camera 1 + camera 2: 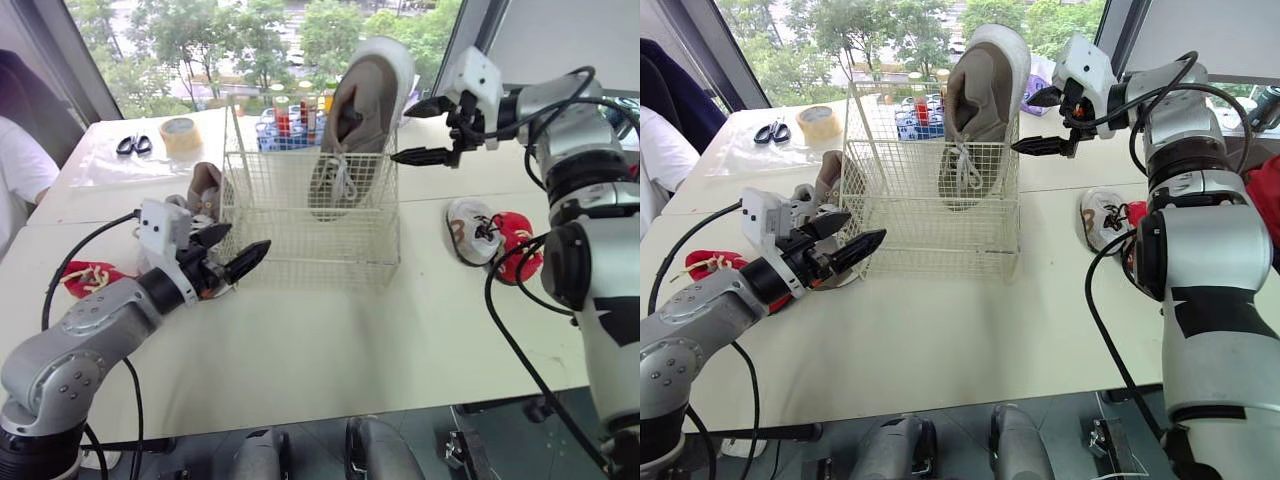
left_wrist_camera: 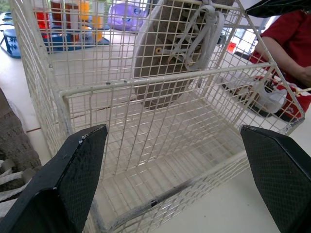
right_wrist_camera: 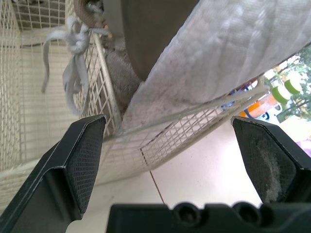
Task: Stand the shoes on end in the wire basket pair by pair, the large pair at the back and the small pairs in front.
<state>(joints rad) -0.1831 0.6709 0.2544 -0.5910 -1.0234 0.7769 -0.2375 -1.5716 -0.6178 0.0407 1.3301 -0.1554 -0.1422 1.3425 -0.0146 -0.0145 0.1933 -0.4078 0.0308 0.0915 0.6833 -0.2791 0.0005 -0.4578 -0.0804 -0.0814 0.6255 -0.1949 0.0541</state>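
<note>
Left eye view: right jaws open, empty, beside the upright shoe (image 1: 362, 105); left jaws likewise, before the basket (image 1: 300, 235).

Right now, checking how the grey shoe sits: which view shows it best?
Left eye view: whole grey shoe standing toe-down in the wire basket. Right eye matches; left wrist shows its laced front, right wrist its sole edge.

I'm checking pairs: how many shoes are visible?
6: grey shoe on end in the wire basket; second grey shoe left of it; red shoe far left; small white shoe partly hidden behind the left jaws; pale-soled shoe and another red shoe on the right. Others may be hidden.
</note>
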